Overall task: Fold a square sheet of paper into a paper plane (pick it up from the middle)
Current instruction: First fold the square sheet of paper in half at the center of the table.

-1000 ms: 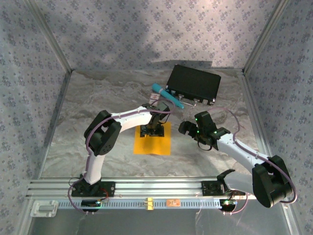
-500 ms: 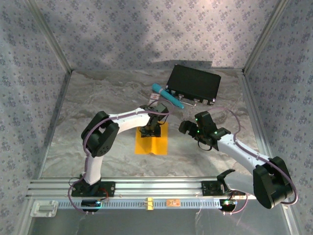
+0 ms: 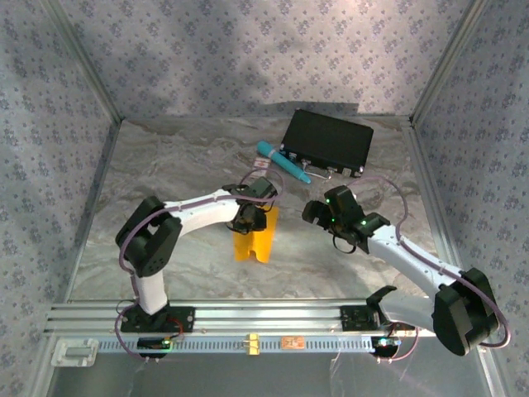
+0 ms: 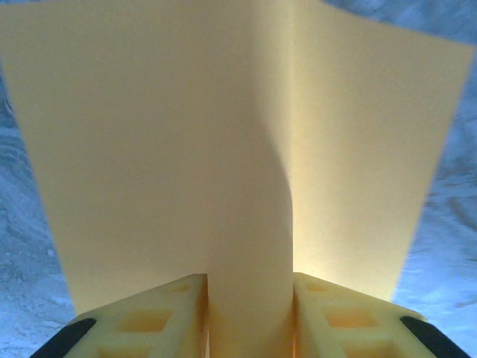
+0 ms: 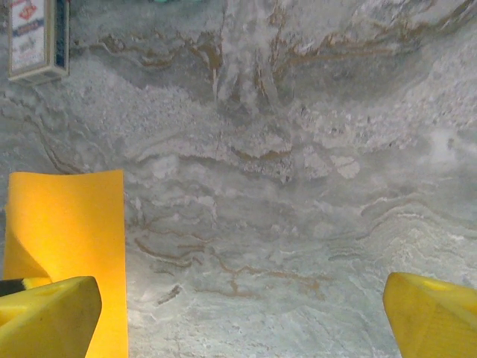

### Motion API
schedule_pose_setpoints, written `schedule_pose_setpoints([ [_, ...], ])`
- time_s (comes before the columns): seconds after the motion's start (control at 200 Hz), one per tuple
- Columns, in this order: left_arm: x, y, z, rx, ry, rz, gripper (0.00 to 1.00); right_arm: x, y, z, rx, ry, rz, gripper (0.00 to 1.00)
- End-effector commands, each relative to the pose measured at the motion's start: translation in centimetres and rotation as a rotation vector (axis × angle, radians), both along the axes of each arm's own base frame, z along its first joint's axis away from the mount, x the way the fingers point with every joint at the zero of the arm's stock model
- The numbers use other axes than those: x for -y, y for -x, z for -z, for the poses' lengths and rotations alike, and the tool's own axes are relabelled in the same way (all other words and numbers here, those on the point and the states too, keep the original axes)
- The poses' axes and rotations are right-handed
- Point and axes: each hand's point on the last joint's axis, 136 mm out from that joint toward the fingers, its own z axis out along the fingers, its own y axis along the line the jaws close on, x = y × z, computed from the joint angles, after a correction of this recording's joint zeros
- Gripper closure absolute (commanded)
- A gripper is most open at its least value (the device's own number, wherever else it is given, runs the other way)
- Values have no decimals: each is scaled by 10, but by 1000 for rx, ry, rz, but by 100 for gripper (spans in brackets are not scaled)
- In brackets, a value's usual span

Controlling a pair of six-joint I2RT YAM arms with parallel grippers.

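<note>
The square sheet of paper (image 3: 254, 240) is orange-yellow and rests on the table mid-scene, bent up along its middle with both halves sloping down. My left gripper (image 3: 250, 219) is closing on that middle ridge. In the left wrist view the sheet (image 4: 186, 149) bulges up between the two fingers (image 4: 171, 298) and spreads out beyond them. My right gripper (image 3: 318, 213) hovers open to the right of the sheet. In the right wrist view its jaws (image 5: 238, 313) stand wide over bare marble, with the sheet (image 5: 67, 224) at the left edge. A paper plane is out of view.
A black case (image 3: 328, 142) lies at the back right, with a teal pen (image 3: 283, 162) next to it. A small white-and-red card (image 3: 261, 168) (image 5: 33, 37) lies just behind the left gripper. Patterned walls enclose the marble table (image 3: 165, 165).
The left gripper partly closed on the middle of the flat sheet, so the paper buckled into a narrow upright fold. The left elbow swung leftward. The right arm barely moved.
</note>
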Motion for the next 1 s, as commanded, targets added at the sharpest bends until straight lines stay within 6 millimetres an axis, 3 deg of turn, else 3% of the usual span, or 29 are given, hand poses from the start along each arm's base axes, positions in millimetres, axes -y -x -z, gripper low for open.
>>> schedule_pose_setpoints([
  [0.0, 8, -8, -29, 91, 80, 10, 68, 18, -2, -9, 9, 65, 75, 1],
  [0.215, 41, -9, -79, 156, 374, 70, 66, 23, -12, -21, 48, 91, 34, 1],
  [0.285, 49, -10, -89, 140, 490, 73, 65, 7, -11, -21, 25, -24, -95, 1],
  [0.34, 55, -11, -95, 125, 574, 72, 65, 9, -13, -16, -21, -127, -71, 1],
  [0.405, 58, -12, -93, 97, 649, 54, 64, 12, -14, -8, -75, -249, -26, 2],
  [0.515, 69, -10, -86, 47, 753, 47, 64, 2, -21, -10, -42, -385, -44, 4],
  [0.994, 86, -6, -34, -73, 783, -25, 63, -12, -19, -17, 16, -409, -104, 4],
])
